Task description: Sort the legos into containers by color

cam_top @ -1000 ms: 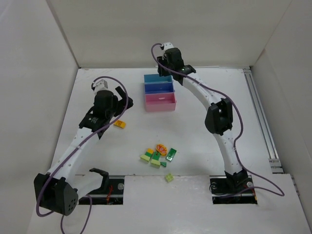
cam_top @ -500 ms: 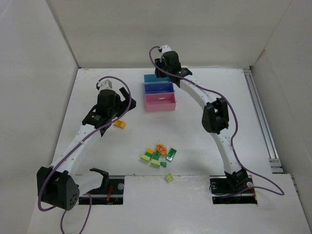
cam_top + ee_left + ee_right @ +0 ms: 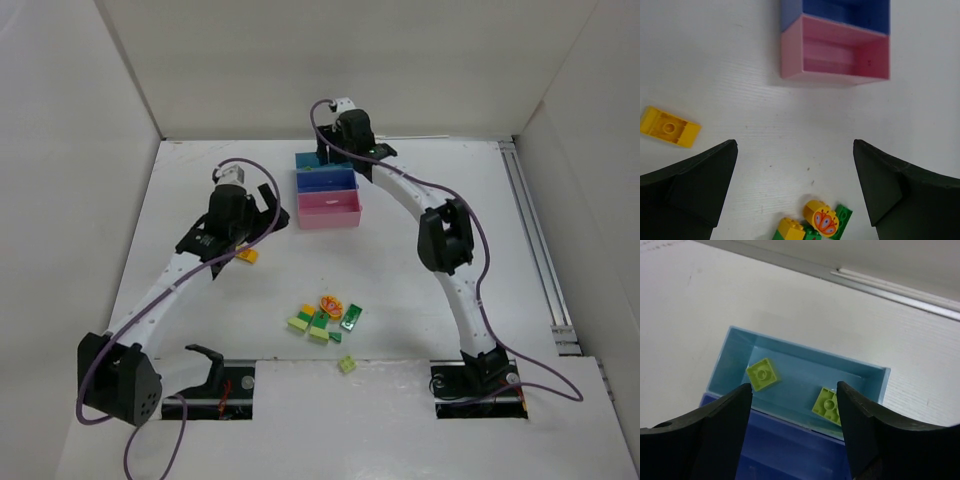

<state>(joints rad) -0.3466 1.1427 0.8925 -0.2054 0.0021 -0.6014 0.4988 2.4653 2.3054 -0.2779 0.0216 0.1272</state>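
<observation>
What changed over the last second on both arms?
The left gripper, open, swung right toward the trays. The right gripper edged down over the teal tray and opened; two light green bricks lie inside. The trays, yellow brick and brick pile stayed put.

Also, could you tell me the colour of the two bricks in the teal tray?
Light green bricks; the right wrist view shows them best.
</observation>
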